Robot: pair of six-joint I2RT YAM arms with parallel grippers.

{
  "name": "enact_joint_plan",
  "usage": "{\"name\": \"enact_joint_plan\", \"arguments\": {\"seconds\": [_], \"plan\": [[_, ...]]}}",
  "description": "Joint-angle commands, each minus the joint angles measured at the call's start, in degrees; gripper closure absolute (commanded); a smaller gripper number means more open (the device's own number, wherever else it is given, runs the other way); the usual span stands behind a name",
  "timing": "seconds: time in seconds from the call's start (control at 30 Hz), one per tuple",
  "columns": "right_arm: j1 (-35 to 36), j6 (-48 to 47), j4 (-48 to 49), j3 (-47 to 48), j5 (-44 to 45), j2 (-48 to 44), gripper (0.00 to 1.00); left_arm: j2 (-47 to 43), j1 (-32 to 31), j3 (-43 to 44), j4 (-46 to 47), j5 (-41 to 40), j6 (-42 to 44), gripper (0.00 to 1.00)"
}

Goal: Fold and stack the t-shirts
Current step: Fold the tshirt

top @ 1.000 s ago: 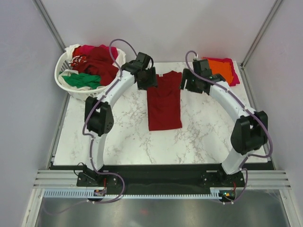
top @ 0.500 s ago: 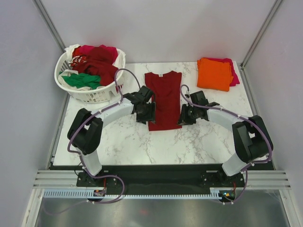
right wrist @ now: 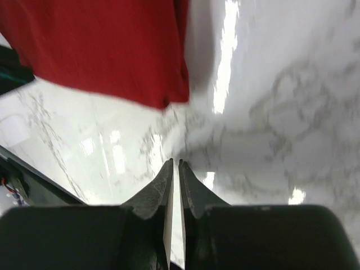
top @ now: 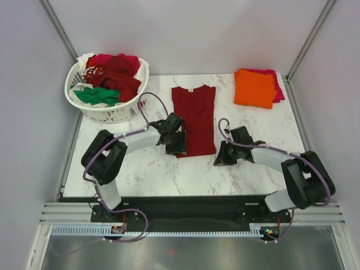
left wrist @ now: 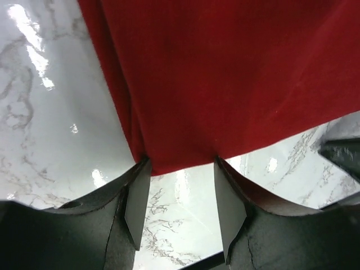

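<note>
Magenta t-shirt [top: 279, 93] largely beneath orange t-shirt [top: 254, 88]

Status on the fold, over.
Left pincer open at near hem of red shirt. Right pincer shut on nothing beside its corner. Basket, orange stack well off.

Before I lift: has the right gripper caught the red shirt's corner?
No, the right gripper is shut on nothing; the red shirt lies beyond its tips.

A white marble-patterned table [top: 247, 121] is shown. A dark red t-shirt [top: 194, 118] is laid flat at its middle. A white lattice basket [top: 107, 115] is set at the far left corner. At the far right, a magenta t-shirt [top: 278, 90] is folded under a folded orange t-shirt [top: 253, 88].
</note>
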Motion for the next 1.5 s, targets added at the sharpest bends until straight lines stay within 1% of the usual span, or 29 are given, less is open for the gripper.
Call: {"name": "enact_joint_plan", "arguments": {"seconds": [0.0,0.07,0.1,0.17,0.2,0.23,0.27,0.33,0.37,0.4,0.43,0.47,0.53,0.57,0.67,0.8,0.93,1.03,1.17,1.23,1.33,1.37,1.43,1.47], "plan": [[2.62,1.59,-6.42,-3.16,2.48,-7.54,0.85,-4.34,-1.59,-4.73,-0.04,-0.83,-2.65,0.43],[4.21,2.56,-9.5,-1.77,2.75,-14.02,0.86,-6.02,-2.57,-5.8,-0.47,-0.14,-3.96,0.44],[4.39,3.18,-10.2,1.03,2.75,-15.72,0.86,-6.81,-2.57,-6.41,-0.57,0.22,-4.05,0.45],[4.47,3.18,-11.35,4.81,2.75,-18.09,0.87,-10.5,-3.09,-6.59,-0.92,-1.43,-3.79,0.45],[4.47,2.49,-11.35,9.18,2.92,-18.02,0.88,-11.99,-3.27,-6.42,-1.09,-1.97,-3.7,0.45],[4.39,2.13,-11.09,11.49,3.36,-17.5,0.89,-14.88,-3.27,-6.07,-1.09,-2.67,-3.27,0.45],[4.39,1.6,-11.09,16.13,4.41,-14.97,0.89,-16.04,-3.36,-5.02,-1.01,-4.24,-2.22,0.44],[4.39,-0.06,-10.91,21.16,5.2,-10.75,0.9,-17.8,-3.36,-3.87,-1.01,-6.36,-1.16,0.43],[4.39,-0.33,-10.91,23.79,5.73,-5.76,0.91,-17.72,-3.27,-3.0,-1.09,-8.54,-0.28,0.43],[4.3,-0.59,-10.74,28.87,6.52,-3.02,0.92,-17.2,-3.27,-2.47,-1.01,-9.09,-0.02,0.43],[4.12,-0.86,-10.3,31.35,6.53,-0.38,0.92,-15.28,-3.27,-2.11,-0.92,-9.53,0.25,0.43],[4.21,-0.77,-9.69,35.47,6.53,4.78,0.93,-14.04,-3.18,-1.24,-0.83,-9.53,0.51,0.43],[3.95,-0.77,-9.07,39.79,5.39,10.08,0.94,-11.06,-3.36,-0.18,-0.39,-8.92,0.43,0.44],[3.77,-0.69,-9.07,43.47,4.95,14.98,0.95,-8.78,-3.36,0.35,-0.3,-8.31,0.17,0.45],[2.63,-0.95,-10.56,48.5,4.42,22.99,0.96,-5.61,-3.27,0.35,0.75,-7.86,-0.71,0.46],[-1.05,-2.87,-11.09,50.62,4.07,28.82,0.96,-3.23,-3.36,-0.17,1.19,-7.25,-1.68,0.47],[-7.11,-3.85,-10.83,52.2,1.96,34.44,0.96,-2.25,-3.27,-1.67,1.28,-7.34,-2.65,0.48],[-10.01,-4.46,-10.21,53.52,-0.06,40.67,0.95,-2.95,-3.27,-3.51,1.37,-6.98,-3.61,0.48],[-12.31,-3.41,-9.6,57.03,-2.87,45.51,0.95,-5.23,-5.03,-6.14,1.46,-7.77,-3.7,0.48],[-12.58,-3.5,-9.42,57.83,-3.23,45.79,0.95,-6.11,-5.47,-6.94,1.37,-7.78,-4.05,0.48],[-12.58,-3.85,-9.24,58.97,-4.71,43.95,0.88,-7.52,-5.73,-7.73,1.46,-7.78,-4.32,0.48],[-12.58,-3.76,-9.24,59.32,-5.51,42.03,0.76,-8.05,-5.73,-7.56,1.37,-7.78,-4.23,0.48],[-12.14,-3.76,-9.33,59.68,-8.05,37.82,0.58,-8.84,-5.73,-7.21,1.37,-7.51,-3.62,0.48],[-11.96,-3.76,-9.42,59.42,-8.5,36.05,0.42,-9.28,-5.82,-6.68,1.19,-7.25,-3.44,0.48]]}}
